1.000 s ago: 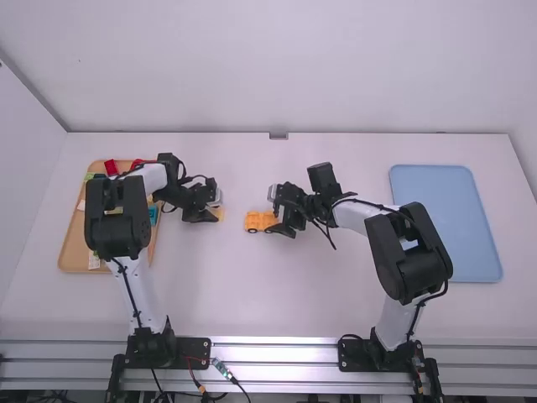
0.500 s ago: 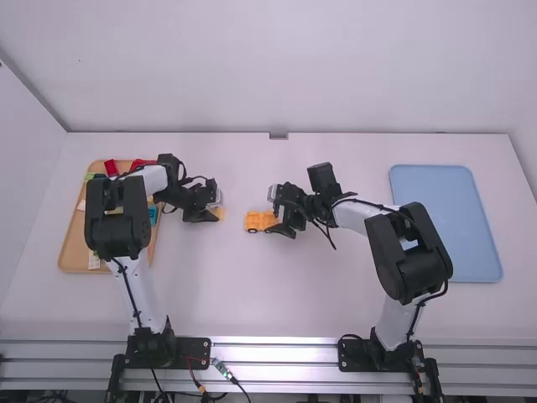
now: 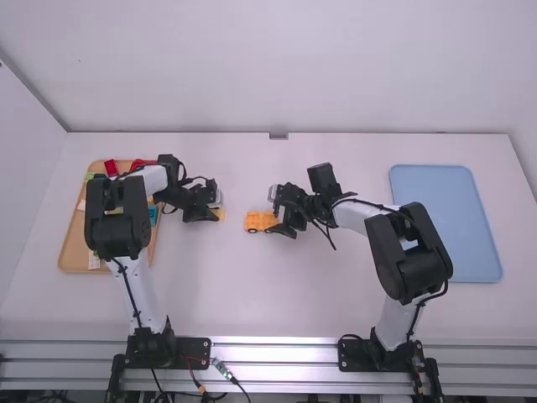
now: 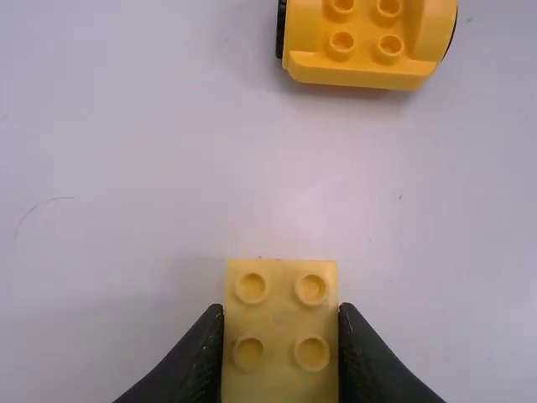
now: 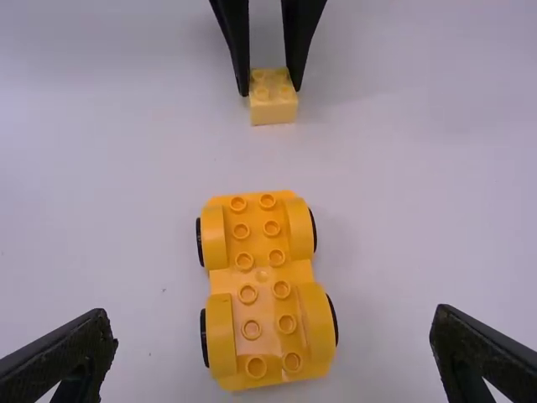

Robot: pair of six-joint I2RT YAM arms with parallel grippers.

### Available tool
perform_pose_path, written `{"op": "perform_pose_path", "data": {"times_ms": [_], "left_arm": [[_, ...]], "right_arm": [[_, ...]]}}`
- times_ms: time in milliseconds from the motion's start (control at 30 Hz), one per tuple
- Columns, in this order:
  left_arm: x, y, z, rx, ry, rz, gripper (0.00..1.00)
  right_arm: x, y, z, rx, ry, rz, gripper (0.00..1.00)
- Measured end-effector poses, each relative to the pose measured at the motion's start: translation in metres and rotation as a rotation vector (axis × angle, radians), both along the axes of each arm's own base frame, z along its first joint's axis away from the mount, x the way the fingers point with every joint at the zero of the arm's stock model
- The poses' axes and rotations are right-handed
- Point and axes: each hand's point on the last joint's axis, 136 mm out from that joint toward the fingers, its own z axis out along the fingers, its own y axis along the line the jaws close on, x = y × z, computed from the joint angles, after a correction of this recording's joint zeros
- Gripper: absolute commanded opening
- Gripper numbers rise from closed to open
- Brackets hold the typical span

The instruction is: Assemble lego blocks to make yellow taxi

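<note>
My left gripper (image 3: 220,206) is left of centre in the high view, near the tray's right side. In its wrist view the left gripper (image 4: 281,336) is shut on a light yellow block (image 4: 282,315) with studs on top. The orange-yellow car base (image 3: 261,222) stands on the table between the two grippers. My right gripper (image 3: 278,211) is over the right end of that base. In the right wrist view the right gripper (image 5: 273,353) is open, its fingers wide on either side of the car base (image 5: 267,290) without touching it.
A wooden tray (image 3: 74,252) with red, green, blue and other blocks lies at the left, partly under the left arm. A blue tray (image 3: 445,222) lies at the right, beyond the right arm's elbow.
</note>
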Motion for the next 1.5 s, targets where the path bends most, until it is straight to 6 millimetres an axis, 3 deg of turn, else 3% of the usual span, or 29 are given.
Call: {"op": "perform_pose_path", "data": {"times_ms": [133,500,733,1000,1200,1500], "left_arm": [[0.001,-0.003,0.001,-0.006,-0.006,-0.005,0.22],[0.001,-0.013,0.001,-0.007,-0.011,-0.026,0.19],[-0.007,-0.014,0.002,-0.015,0.035,-0.018,0.18],[-0.004,-0.013,0.014,-0.017,0.053,-0.019,0.17],[-0.006,-0.014,0.019,-0.019,0.061,-0.040,0.17],[0.003,-0.013,0.019,-0.016,0.041,-0.010,0.18]], "right_arm": [[0.000,0.000,0.000,0.012,-0.036,0.020,0.99],[0.003,-0.028,-0.007,0.074,-0.036,-0.026,0.99],[-0.002,-0.005,-0.008,0.062,-0.053,-0.013,0.99],[0.002,-0.011,-0.049,0.055,0.110,-0.017,0.99],[0.012,-0.010,-0.045,0.097,0.103,0.024,0.99],[0.005,0.008,-0.043,0.129,0.057,0.121,0.99]]}}
